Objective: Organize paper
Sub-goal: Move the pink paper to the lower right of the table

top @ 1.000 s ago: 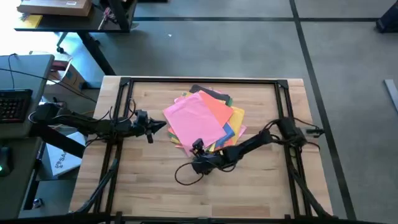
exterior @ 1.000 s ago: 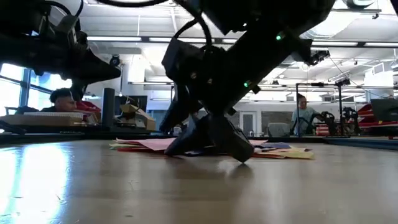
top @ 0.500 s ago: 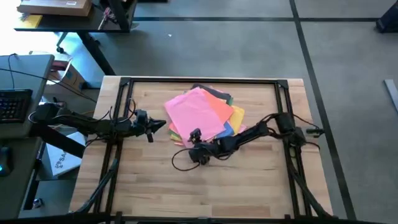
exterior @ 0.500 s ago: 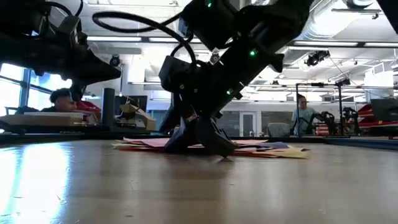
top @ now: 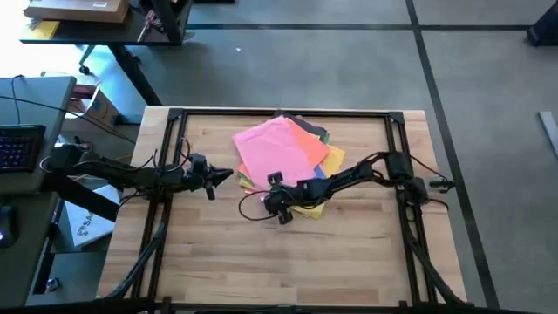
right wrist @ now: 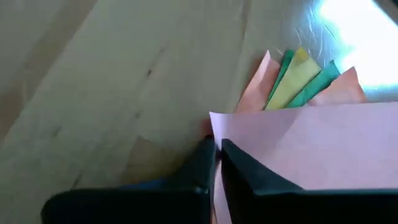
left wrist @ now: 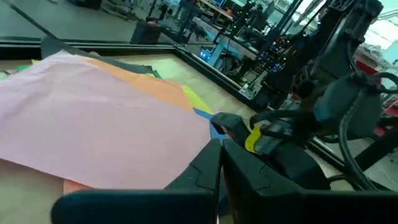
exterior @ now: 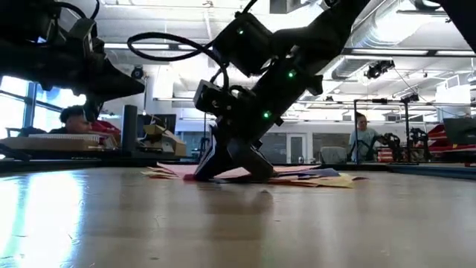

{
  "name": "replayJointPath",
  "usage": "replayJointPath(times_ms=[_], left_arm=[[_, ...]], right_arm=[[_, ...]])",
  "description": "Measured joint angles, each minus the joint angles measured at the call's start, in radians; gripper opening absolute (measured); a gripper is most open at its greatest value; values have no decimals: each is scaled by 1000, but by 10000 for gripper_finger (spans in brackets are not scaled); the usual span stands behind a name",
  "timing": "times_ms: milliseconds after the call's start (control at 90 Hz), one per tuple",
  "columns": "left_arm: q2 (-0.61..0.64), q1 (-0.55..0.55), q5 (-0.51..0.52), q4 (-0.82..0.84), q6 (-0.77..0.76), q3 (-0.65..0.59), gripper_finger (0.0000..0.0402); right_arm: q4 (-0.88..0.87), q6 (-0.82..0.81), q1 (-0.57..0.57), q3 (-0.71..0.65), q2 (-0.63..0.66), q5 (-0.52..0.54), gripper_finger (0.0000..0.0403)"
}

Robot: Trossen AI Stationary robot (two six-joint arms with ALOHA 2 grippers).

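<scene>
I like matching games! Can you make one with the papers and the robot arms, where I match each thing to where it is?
Things:
1. pink sheet
2. orange sheet
3. left tool
4. right tool

Places:
A. beside the pile's left edge, off the paper
B. top of the pile
C. at the pile's near edge, down on the paper
D. peeking out from under the pink, on its right

Pairs: 1-B, 2-D, 3-A, 4-C

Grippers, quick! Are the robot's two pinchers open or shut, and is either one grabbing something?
Left gripper: shut, empty, beside the pile of paper.
Right gripper: shut at the edge of the pink sheet; it is grabbing the sheet.
</scene>
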State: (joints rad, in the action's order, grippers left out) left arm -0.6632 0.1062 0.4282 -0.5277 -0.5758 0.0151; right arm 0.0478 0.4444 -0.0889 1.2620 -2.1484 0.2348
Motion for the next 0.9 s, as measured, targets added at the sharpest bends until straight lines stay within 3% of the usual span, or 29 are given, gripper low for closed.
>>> replayJointPath(times_ms=[178, 467, 633, 900], left_arm=[[0, 0, 0, 7, 0, 0, 0], [0, 2, -40, 9, 0, 0, 0], [0, 12, -65, 11, 1, 0, 0], [0, 79, -69, 12, 1, 0, 0]], right_arm=[[-49, -73, -26, -4, 92, -32, 0], [-261, -231, -79, -1, 246, -356, 0], [-467, -423, -152, -3, 235, -540, 0], [-706, -727, -354, -2, 225, -645, 0]])
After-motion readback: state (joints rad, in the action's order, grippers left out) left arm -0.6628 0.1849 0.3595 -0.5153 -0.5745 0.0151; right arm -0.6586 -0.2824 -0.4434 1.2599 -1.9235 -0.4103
